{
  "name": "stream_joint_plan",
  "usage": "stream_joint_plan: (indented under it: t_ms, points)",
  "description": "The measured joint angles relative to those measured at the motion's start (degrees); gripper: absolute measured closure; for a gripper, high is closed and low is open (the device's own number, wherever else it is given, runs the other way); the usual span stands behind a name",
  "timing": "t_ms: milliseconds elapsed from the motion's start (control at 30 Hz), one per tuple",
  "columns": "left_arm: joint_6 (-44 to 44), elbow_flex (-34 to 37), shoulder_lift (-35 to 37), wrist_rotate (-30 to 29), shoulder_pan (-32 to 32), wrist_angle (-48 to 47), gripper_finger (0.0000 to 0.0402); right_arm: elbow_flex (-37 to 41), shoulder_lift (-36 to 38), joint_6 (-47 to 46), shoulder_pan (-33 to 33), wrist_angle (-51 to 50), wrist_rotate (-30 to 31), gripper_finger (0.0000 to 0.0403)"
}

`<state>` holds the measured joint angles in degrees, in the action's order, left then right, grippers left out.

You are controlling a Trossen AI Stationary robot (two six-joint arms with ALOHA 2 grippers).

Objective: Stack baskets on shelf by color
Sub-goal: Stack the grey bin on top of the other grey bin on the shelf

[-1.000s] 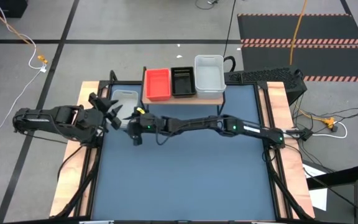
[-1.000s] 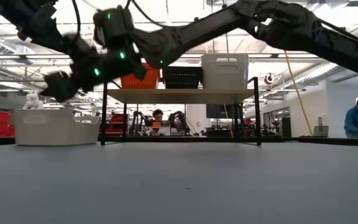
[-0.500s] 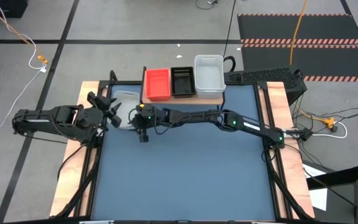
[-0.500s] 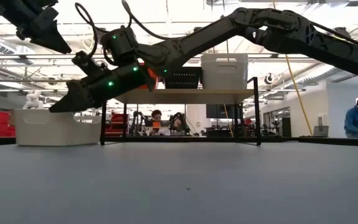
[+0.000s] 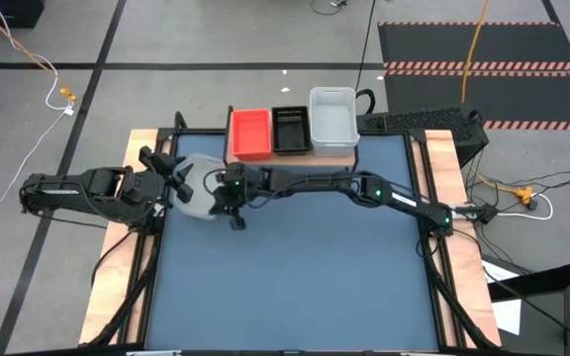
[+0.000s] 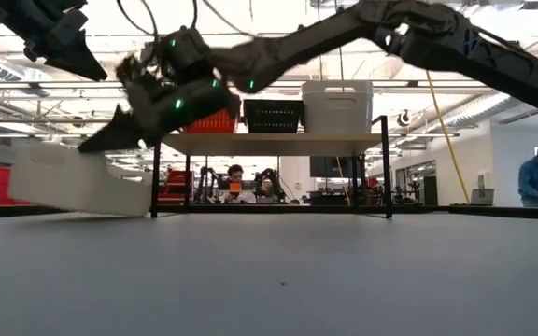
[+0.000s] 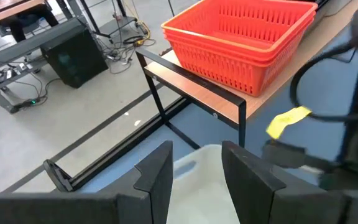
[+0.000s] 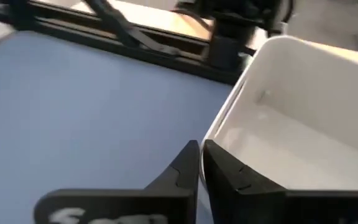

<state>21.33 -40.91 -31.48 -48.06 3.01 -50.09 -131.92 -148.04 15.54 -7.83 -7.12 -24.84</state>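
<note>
A white-grey basket is being gripped by the right end effector at the upper left of the blue surface, just left of the shelf. In the right wrist view the two dark fingers are being held almost together, pinched over the basket's near rim. In the low view the basket is being held tilted, its left end raised off the surface.

The right arm is being stretched across the frame from the right edge to the basket — its wrist sits just in front of the shelf's left leg.

On the shelf's wooden top three stacks are being kept in a row: a red-orange basket at the left, a black slatted basket in the middle, and a second white-grey basket at the right. In the left wrist view two nested red-orange baskets can be counted.

The left end effector is being held at the left edge of the surface, just beside the gripped basket, its fingers spread apart with nothing between them.
</note>
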Motion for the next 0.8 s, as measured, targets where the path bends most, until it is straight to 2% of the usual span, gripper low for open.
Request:
stream_joint_plan:
  t_ms: [133,267,367,433,533,633,767,800]
  points:
    - [0.7,0.0,0.0,0.4,0.0,-0.4,0.0261,0.0,4.1,2.0,0.0,-11.9,-6.2,0.0398]
    - [2.3,0.0,0.0,0.8,0.2,-1.7,0.0261,0.0,9.4,8.0,0.9,-32.8,-13.0,0.0396]
    - [3.4,0.0,0.0,1.6,0.2,-3.1,0.0261,1.6,13.1,11.3,2.6,-46.2,-11.4,0.0389]
    - [3.8,0.0,0.0,1.7,0.2,-3.5,0.0261,5.3,15.8,11.6,4.0,-48.2,-8.6,0.0380]
    - [4.0,0.0,0.0,1.7,0.2,-3.4,0.0261,12.8,20.7,9.5,5.9,-41.7,-2.8,0.0357]
    - [4.3,0.0,0.0,1.7,0.2,-3.4,0.0261,21.5,26.3,4.3,7.7,-29.1,2.4,0.0323]
    - [5.0,0.0,0.0,1.7,0.2,-3.3,0.0261,34.6,31.3,-7.0,10.1,-8.4,14.0,0.0277]
    - [5.3,0.0,0.0,1.7,0.2,-3.3,0.0261,37.5,32.1,-8.3,10.6,-4.9,14.8,0.0269]
